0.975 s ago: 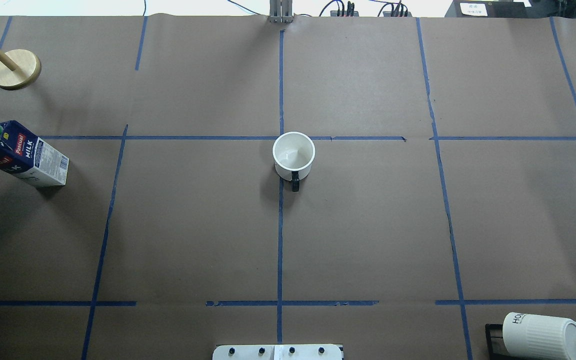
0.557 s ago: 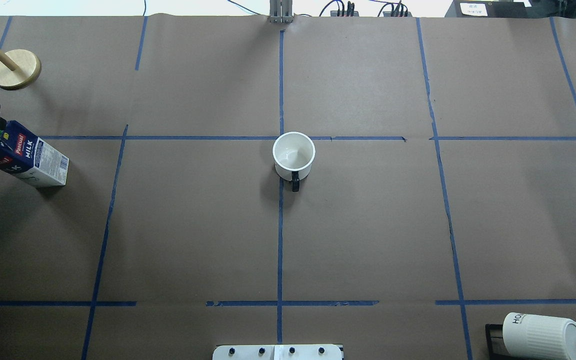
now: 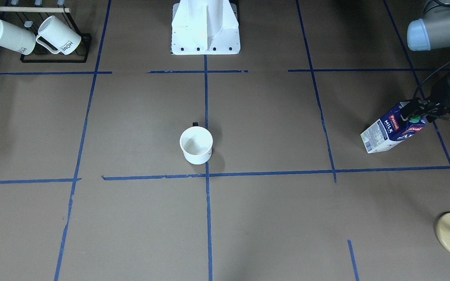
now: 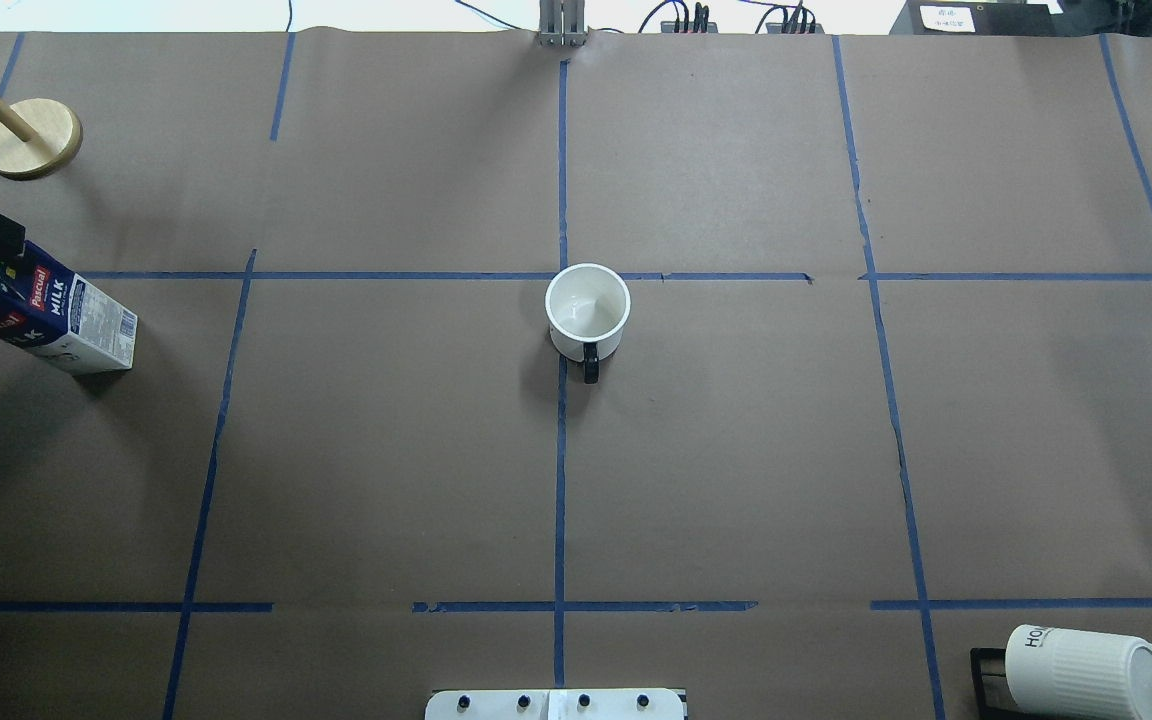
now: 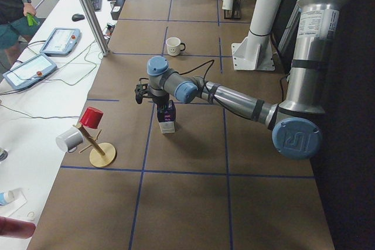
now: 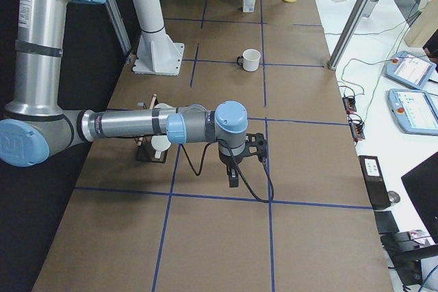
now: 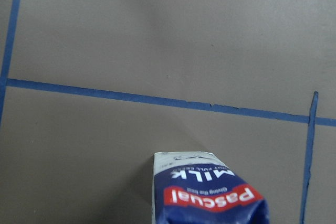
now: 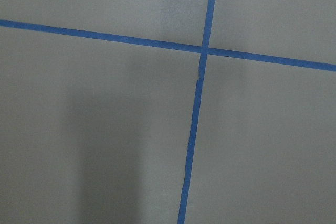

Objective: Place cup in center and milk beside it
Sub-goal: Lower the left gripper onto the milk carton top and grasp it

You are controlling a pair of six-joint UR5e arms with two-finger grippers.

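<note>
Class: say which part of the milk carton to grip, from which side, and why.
Grip the milk across its flat side walls just below the gable, coming down from above. It stands upright with parallel walls; the sloped, capped top would likely slip.

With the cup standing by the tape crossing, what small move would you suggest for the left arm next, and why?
Probably close the left gripper on the top of the milk. Its fingers seem to straddle the gable, though a grip cannot be confirmed, and the carton stands far from the cup, which sits by the center.
</note>
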